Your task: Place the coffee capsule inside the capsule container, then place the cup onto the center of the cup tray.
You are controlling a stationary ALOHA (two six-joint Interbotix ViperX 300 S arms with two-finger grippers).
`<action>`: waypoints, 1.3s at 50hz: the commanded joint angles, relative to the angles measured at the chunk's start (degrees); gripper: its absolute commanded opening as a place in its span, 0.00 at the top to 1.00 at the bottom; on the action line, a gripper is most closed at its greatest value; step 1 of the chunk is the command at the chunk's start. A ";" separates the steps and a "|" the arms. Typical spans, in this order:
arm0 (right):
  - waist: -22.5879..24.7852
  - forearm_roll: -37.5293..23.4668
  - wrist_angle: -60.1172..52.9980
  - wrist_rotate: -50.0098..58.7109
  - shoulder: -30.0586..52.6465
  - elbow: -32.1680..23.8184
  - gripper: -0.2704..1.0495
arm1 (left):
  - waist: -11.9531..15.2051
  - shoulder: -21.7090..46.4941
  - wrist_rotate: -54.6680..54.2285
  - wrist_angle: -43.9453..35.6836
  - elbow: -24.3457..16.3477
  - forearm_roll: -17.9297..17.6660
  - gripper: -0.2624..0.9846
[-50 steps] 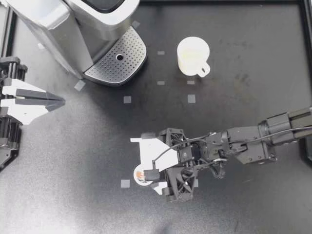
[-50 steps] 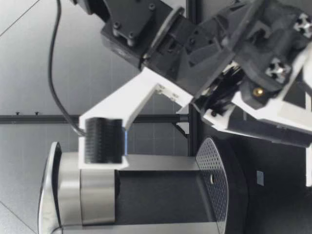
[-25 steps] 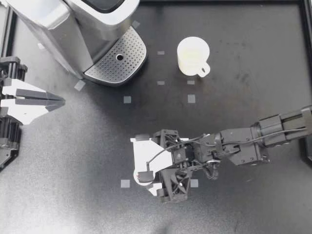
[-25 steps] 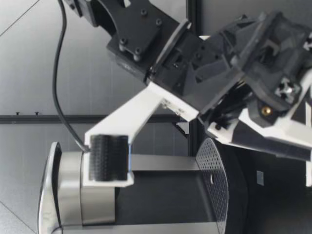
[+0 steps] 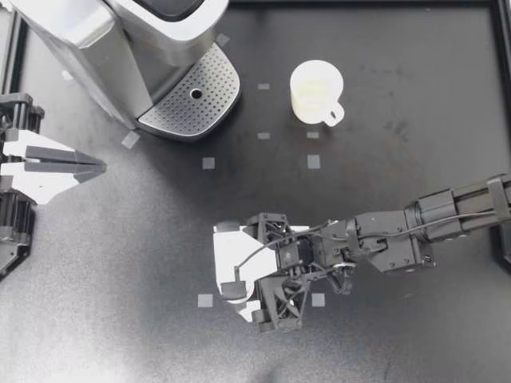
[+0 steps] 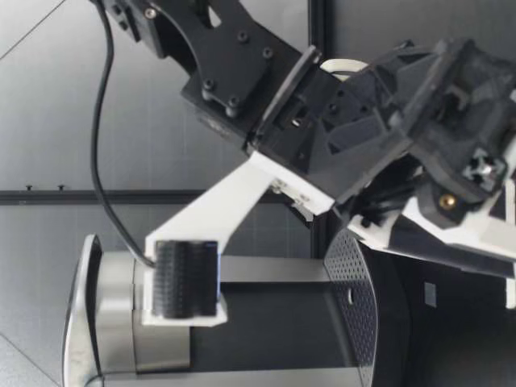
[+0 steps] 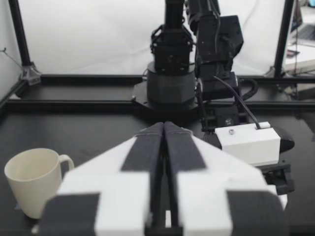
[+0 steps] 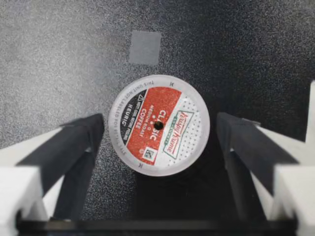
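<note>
Top view: right claw [image 5: 230,259] nearer capsule [image 8: 159,125]

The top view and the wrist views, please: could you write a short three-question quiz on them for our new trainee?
1. True or false: my right pincer is shut on the coffee capsule.
2. Where does the cup stand? A: on the table, beside the cup tray. B: centred on the tray. C: lifted off the table.
3. Fill in: my left pincer is ____ and holds nothing.
Key: 1 false, its fingers stand open on either side of the capsule; 2 A; 3 shut.
</note>
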 commanded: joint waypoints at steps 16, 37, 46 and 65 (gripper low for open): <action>0.26 0.00 0.18 0.00 -1.41 -1.41 0.40 | 0.09 0.18 -0.09 -0.18 -0.70 0.09 0.75; 0.26 0.09 -1.32 3.96 -8.26 2.11 0.42 | 0.35 4.92 -0.35 -0.09 -3.43 -0.09 0.75; -0.88 0.09 -5.80 12.30 -15.91 9.23 0.42 | 3.34 11.60 0.00 2.64 -10.02 -0.18 0.75; -2.29 0.00 -16.26 16.44 -26.54 21.71 0.42 | 6.77 16.35 0.35 30.32 -27.33 1.49 0.75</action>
